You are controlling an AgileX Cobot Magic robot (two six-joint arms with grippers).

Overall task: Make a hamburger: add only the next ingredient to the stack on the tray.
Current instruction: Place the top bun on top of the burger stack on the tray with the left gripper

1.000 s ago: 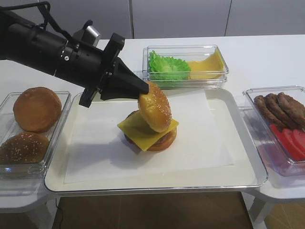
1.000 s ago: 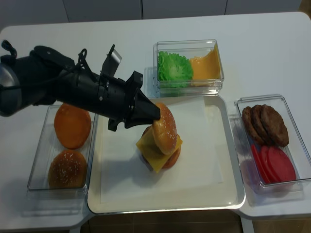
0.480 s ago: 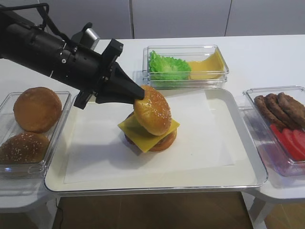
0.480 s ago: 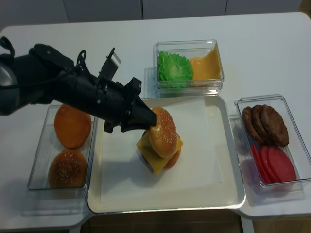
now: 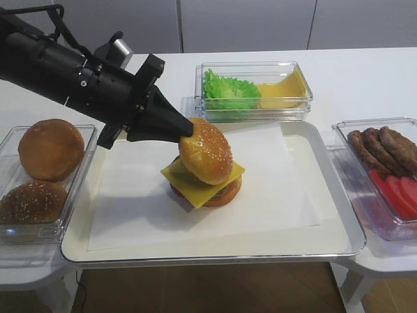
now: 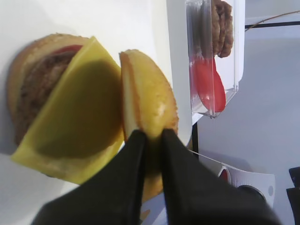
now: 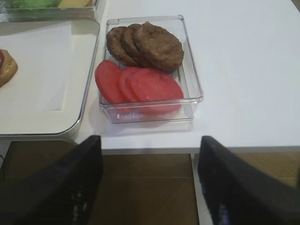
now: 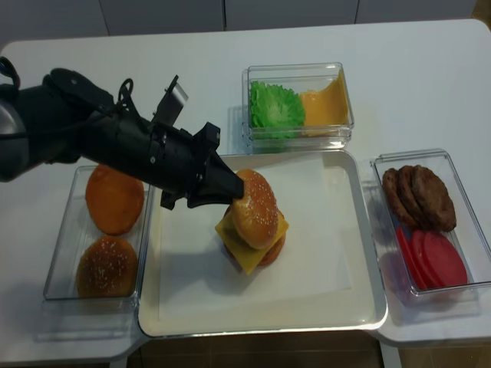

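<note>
Left claw (image 5: pixel 185 130) pinches the seeded bun top (image 5: pixel 206 150) by its edge (tilted), cheese (image 5: pixel 195 186) just below; next, level and release.

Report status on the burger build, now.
Left end effector shut on sesame bun top, tilted over the stack. Right end effector open, idle. Nothing obstructing.

Tray (image 5: pixel 339 222): open liner in lower half and right side of frame, passable. Centre blocked by stack (image 5: pixel 205 186), with seeded bun top (image 5: pixel 206 150) tilted over it, pinched in left gripper (image 5: pixel 187 128); black arm spans upper left. Bun box (image 5: pixel 45 176) hugs tray's left edge, lettuce-and-cheese box (image 5: pixel 254 90) the far edge, patty-and-tomato box (image 5: pixel 384 173) the right.
</note>
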